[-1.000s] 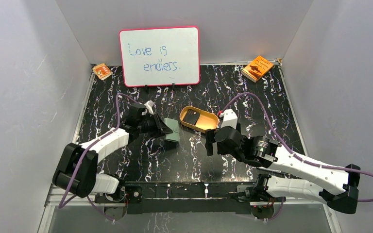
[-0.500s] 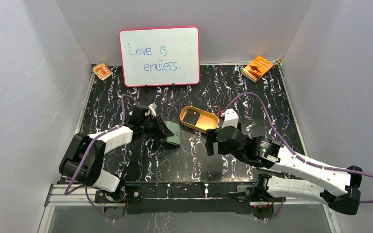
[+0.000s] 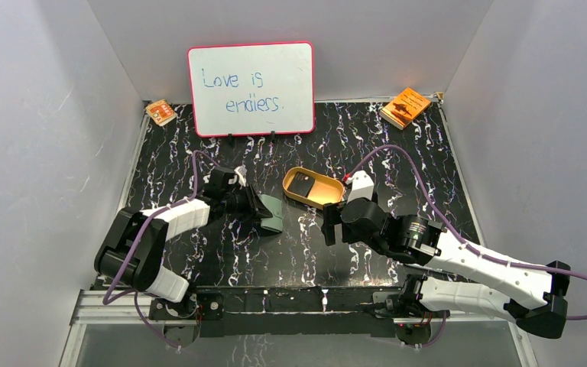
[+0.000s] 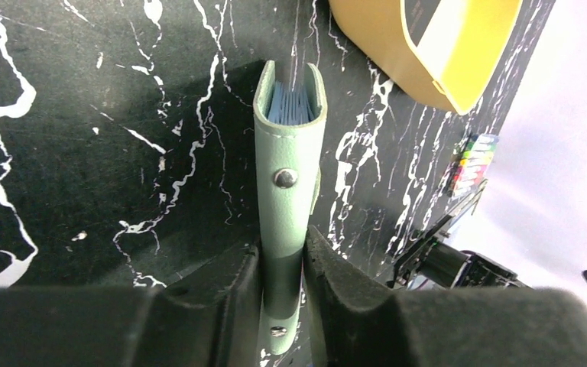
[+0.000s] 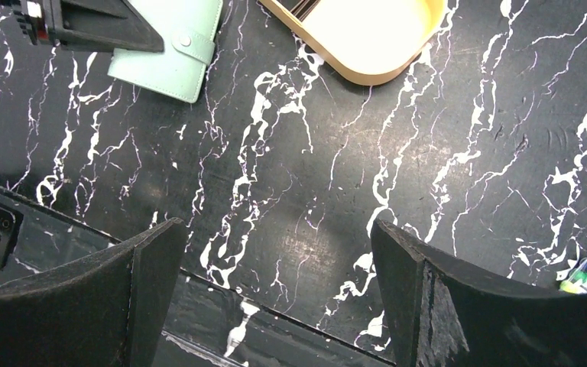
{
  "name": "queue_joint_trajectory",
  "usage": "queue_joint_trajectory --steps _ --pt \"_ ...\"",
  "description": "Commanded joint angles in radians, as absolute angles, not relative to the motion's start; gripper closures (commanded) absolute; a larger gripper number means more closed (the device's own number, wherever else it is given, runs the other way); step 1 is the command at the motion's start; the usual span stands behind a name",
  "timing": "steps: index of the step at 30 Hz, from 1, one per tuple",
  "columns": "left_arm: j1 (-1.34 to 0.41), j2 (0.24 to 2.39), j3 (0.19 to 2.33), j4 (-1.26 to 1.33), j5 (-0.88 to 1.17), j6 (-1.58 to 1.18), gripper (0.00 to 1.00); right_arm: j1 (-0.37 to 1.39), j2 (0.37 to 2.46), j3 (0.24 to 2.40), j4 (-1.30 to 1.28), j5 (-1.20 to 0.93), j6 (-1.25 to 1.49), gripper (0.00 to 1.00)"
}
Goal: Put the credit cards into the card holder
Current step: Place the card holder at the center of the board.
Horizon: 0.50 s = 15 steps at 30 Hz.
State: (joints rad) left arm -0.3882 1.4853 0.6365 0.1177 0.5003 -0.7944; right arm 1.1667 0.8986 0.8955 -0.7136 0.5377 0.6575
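The green card holder [image 4: 289, 145] stands folded on edge just left of the tan tray [image 3: 335, 200], pinched in the left gripper [image 4: 281, 264]. It has barely shifted since a second ago, though that arm's elbow has dropped back. Dark credit cards [image 3: 302, 184] lie in the tray, count unclear. The right gripper [image 5: 275, 256] hovers near the tray, spread wide and holding nothing.
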Motion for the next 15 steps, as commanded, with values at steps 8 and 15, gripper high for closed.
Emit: queue_joint_trajectory --steps 8,15 --pt "-0.382 1.458 0.629 0.033 0.452 -0.746 0.66 1.167 0.904 0.927 -0.645 0.532 0.627 0.02" --pt "-0.382 1.455 0.637 0.006 0.422 -0.722 0.62 1.167 0.913 0.927 -0.643 0.528 0.629 0.02"
